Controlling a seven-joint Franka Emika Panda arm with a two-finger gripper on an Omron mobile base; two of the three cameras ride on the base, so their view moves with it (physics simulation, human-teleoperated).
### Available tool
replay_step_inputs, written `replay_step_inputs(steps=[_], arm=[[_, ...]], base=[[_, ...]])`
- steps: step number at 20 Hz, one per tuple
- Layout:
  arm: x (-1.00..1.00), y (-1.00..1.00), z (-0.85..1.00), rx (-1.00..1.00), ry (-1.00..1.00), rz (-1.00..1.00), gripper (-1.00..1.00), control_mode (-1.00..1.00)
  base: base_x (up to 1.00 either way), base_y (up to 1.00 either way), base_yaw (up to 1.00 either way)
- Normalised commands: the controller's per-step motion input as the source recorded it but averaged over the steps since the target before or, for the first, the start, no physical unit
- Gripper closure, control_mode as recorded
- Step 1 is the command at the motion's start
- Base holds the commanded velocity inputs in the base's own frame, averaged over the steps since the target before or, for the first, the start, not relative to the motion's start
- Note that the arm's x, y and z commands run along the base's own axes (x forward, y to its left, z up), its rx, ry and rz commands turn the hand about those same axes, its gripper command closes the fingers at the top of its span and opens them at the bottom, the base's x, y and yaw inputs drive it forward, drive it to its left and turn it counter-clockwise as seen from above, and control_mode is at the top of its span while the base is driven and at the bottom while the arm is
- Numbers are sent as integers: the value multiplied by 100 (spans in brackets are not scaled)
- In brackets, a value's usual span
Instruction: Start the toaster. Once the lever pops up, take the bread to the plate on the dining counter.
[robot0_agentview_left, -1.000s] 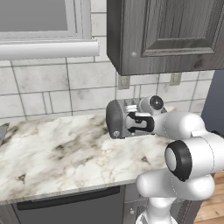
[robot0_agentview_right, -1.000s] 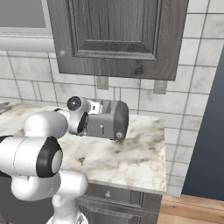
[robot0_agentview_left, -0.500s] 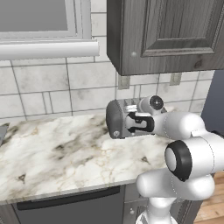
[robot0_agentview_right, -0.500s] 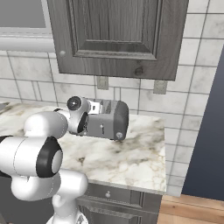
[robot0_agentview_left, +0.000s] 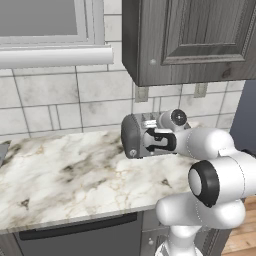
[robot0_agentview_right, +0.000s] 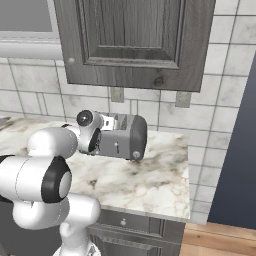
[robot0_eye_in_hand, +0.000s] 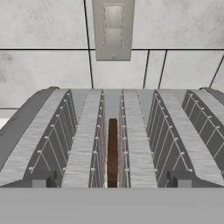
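The grey toaster lies on the marble worktop by the tiled wall, and it appears again in the right base view. My hand is right at it, and my gripper is open. Its two dark fingertips stand wide apart at the near end of the toaster, one on each side of the middle slot. The bread, a thin dark-brown slice seen edge-on, stands in that slot between the wire guides. Nothing is between the fingers. The plate and the dining counter are out of view.
The marble worktop stretches left of the toaster, and its right end stops near a dark wall. A dark wood cabinet hangs above the toaster. A wall outlet sits on the tiles behind it. A window sill runs at upper left.
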Motion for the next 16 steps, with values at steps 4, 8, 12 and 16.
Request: replay_step_inputs(steps=[4,8,12,16], arm=[[0,0,0,0,0,0,-100,-100],[0,0,0,0,0,0,-100,-100],[0,0,0,0,0,0,-100,-100],[0,0,0,0,0,0,-100,-100]], base=[[0,0,0],[0,0,0],[0,0,0],[0,0,0]])
